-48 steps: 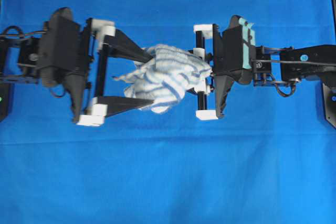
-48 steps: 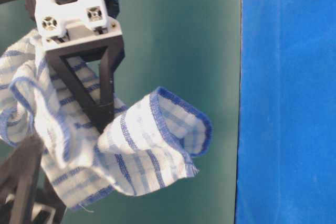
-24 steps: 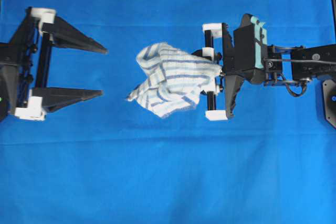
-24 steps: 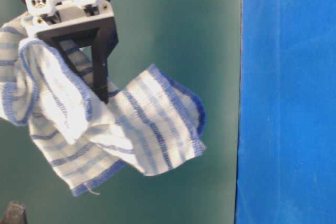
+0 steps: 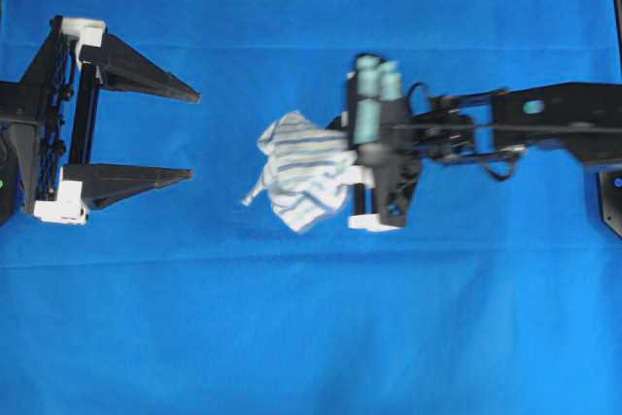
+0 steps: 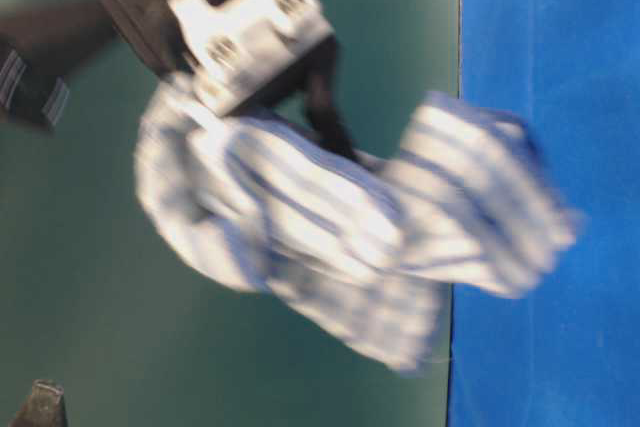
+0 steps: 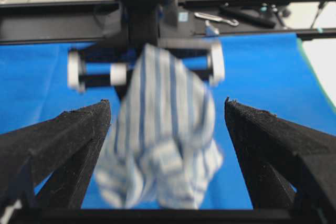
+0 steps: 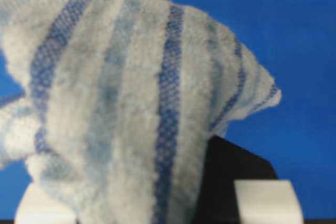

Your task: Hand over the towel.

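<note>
Towel (image 5: 303,170) is bunched up and dangling from the right gripper (image 5: 358,174), jaws pinched tight on it, hanging over the middle of the blue cloth (image 5: 311,337); left gripper (image 5: 190,135) sits near the cloth's left edge, jaws spread wide, nothing in them, well apart from the towel.

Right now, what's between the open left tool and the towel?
Only bare blue cloth separates the left tool from the towel, seen overhead.
</note>
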Controlling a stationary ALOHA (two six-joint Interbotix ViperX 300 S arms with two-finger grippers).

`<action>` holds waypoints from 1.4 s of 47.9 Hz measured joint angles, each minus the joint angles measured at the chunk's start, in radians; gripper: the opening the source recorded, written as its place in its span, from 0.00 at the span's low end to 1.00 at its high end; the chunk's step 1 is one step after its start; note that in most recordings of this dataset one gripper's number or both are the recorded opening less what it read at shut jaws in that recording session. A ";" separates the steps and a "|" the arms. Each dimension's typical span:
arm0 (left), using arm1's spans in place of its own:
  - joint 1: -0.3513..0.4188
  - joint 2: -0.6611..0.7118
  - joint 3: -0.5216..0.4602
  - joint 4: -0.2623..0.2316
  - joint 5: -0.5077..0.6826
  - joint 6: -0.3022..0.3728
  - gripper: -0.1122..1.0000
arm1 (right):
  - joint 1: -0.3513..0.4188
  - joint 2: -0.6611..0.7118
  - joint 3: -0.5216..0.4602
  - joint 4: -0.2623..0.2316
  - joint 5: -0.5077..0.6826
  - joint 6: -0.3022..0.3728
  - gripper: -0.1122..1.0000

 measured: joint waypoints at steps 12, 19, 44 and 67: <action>0.000 0.000 0.000 0.000 0.000 0.005 0.93 | -0.014 0.181 -0.107 -0.008 0.167 -0.002 0.17; 0.000 0.000 0.006 0.000 0.002 0.000 0.93 | -0.020 0.238 -0.121 -0.008 0.186 -0.002 0.17; 0.000 -0.002 0.011 -0.002 0.002 -0.006 0.93 | -0.023 0.272 -0.121 -0.006 0.189 0.002 0.18; 0.000 -0.002 0.011 -0.002 0.002 -0.003 0.93 | -0.018 0.109 -0.072 -0.017 0.213 0.023 0.73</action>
